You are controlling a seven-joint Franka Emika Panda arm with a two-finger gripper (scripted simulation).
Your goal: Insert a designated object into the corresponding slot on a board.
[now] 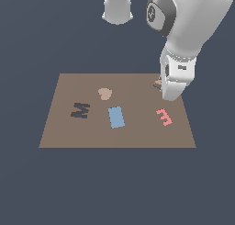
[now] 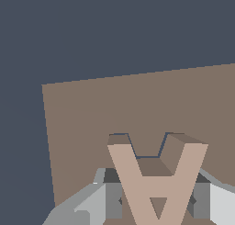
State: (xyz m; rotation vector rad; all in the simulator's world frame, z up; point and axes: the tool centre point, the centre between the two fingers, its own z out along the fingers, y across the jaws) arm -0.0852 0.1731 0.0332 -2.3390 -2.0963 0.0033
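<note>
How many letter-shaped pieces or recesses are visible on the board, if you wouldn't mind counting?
3. A dark M-shaped recess toward the exterior view's left, a pink E piece toward its right, and a tan A piece between the fingers. An A-shaped recess may be hidden beneath the gripper.

a plain dark blue-grey floor (image 1: 114, 187) carries the flat brown board (image 1: 137, 137), lying directly on it

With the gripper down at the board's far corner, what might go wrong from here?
1. The tan letter A appears to stand slightly proud of its slot; letting go now may leave it unseated.
2. The gripper hides that spot in the exterior view, so alignment is hard to confirm.
</note>
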